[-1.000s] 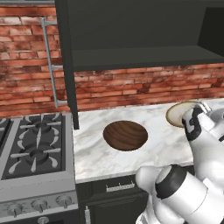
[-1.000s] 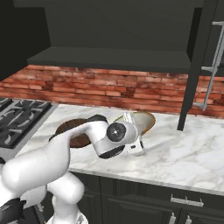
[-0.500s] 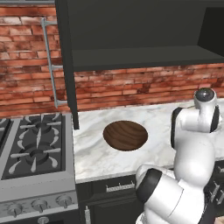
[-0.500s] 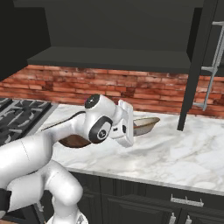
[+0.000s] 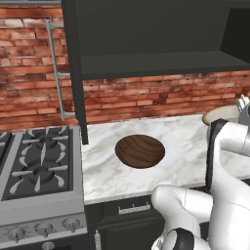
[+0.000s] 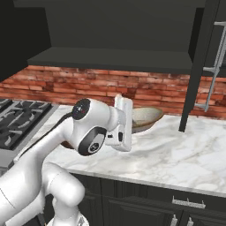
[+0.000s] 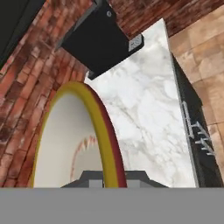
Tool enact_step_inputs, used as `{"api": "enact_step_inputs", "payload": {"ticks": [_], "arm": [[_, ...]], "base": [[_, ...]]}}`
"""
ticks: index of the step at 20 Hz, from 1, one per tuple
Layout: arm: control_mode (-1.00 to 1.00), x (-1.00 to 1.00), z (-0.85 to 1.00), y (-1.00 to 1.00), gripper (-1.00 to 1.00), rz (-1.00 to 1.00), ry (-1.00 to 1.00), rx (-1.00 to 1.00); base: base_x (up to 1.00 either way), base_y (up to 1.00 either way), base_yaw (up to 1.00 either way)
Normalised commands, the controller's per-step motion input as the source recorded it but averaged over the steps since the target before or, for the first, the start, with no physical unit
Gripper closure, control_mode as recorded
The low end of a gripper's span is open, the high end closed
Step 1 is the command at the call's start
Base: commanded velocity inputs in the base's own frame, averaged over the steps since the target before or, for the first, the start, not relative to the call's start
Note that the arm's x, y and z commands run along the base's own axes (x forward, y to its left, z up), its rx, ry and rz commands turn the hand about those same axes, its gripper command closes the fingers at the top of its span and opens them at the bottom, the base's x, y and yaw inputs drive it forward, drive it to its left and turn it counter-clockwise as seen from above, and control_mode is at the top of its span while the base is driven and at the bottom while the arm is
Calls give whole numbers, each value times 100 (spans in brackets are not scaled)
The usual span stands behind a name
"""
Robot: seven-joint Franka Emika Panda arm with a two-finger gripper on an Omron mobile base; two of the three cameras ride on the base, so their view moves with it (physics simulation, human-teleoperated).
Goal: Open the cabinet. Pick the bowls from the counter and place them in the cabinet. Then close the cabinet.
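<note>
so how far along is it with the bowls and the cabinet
Done: the large black wall cabinet stands open, its door swung out. In hand: the end effector is shut on the rim of the cream bowl with the tan rim, lifted and tilted above the white-grey marble counter. Left: shelving that bowl, then the dark brown wood-grain bowl on the counter, then closing the cabinet.

Both base views look forward and down from behind the arm, sharing the counter (image 5: 185, 139); the hand view sits close over it.
</note>
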Motion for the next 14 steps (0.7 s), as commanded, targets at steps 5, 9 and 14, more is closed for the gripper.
{"api": "enact_step_inputs", "payload": {"ticks": [5,9,14], "arm": [[-100,-54,33,14,100,0,-18,2],[-100,-15,49,7,100,0,-3,0],[-100,-16,52,2,100,9,-1,1]], "base": [[0,0,0],[0,0,0],[0,0,0]]}}
